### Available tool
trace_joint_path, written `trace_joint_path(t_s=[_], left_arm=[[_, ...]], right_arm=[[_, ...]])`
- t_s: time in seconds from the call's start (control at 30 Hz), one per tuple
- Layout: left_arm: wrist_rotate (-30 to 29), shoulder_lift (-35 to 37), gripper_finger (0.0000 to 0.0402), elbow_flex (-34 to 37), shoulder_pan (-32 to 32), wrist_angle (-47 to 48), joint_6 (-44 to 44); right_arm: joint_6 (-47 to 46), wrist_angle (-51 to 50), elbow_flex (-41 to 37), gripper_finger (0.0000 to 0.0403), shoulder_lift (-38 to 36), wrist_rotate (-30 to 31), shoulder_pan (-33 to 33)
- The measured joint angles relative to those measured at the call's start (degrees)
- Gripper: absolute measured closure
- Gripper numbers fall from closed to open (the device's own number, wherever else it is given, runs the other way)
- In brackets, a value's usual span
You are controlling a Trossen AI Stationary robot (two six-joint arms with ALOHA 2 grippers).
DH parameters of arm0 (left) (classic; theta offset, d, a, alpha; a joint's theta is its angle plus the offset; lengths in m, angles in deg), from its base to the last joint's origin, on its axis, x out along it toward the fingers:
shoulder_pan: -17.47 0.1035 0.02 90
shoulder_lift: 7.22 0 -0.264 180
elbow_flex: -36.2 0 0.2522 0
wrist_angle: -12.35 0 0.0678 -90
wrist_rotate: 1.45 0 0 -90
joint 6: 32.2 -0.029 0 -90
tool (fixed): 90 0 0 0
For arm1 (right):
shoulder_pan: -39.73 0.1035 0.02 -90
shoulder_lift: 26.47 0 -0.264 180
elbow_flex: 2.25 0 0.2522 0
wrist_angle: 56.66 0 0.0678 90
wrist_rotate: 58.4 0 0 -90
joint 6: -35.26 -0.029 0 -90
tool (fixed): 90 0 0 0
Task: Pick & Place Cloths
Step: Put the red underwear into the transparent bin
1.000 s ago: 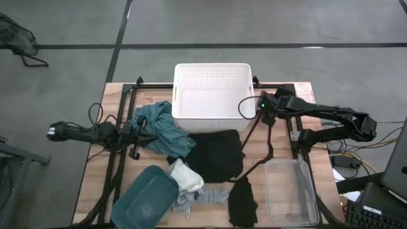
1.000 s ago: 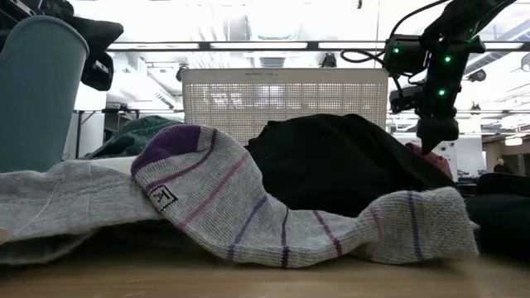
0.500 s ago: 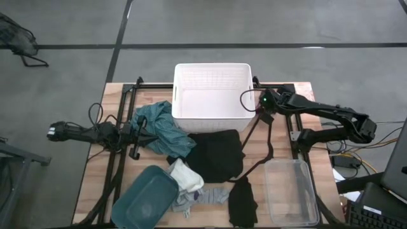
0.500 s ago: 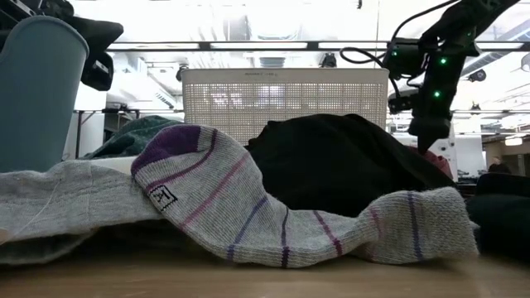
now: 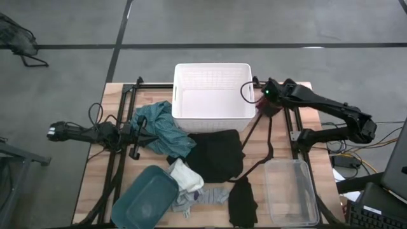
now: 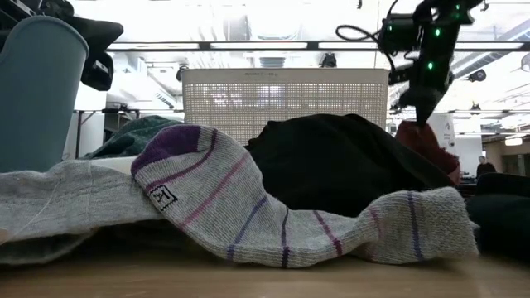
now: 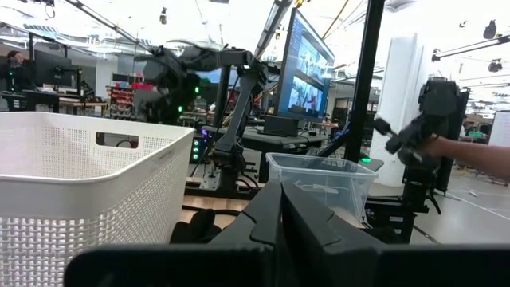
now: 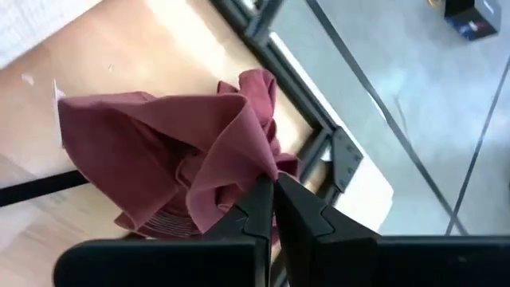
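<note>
**Maroon cloth pinched up beside the basket**

Now the right gripper [image 8: 269, 199] has its fingers pressed together on a fold of the small maroon cloth [image 8: 171, 155], which hangs bunched below it, just beside the right wall of the white slatted basket [image 5: 212, 95]. Held by one peak like that, the fabric drapes clear of the counter [image 5: 283, 137], which I judge suits a carry over the basket's rim. The left gripper [image 7: 280, 209] waits pressed together and empty at the counter's left side, near the teal garment [image 5: 160, 126].

The other cloths lie in a loose heap in front of the basket: a large black one [image 5: 216, 152], a white one [image 5: 186, 175], a striped grey sock [image 6: 248, 207] and a small black piece [image 5: 242, 202]. From above, the maroon cloth is mostly hidden under the right arm. The basket's inside looks bare from overhead. How much of the heap is tucked under the teal bin [image 5: 145, 197] I cannot tell.
</note>
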Motion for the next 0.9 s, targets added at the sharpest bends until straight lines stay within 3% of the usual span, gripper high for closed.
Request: trace_joint_path(t_s=[0.43,0.67,0.9], left_arm=[[0.0,0.0,0.0384,0.0,0.0,0.0,0.0],[0.0,0.0,0.0384,0.0,0.0,0.0,0.0],[0.0,0.0,0.0385,0.0,0.0,0.0,0.0]], right_arm=[[-14.1,-20.4,23.0,0.0394,-0.4,1.2,5.8],[-20.9,-27.4,32.2,0.0394,-0.8,1.0,13.5],[-25.1,-28.4,41.2,0.0394,-0.8,1.1,23.4]])
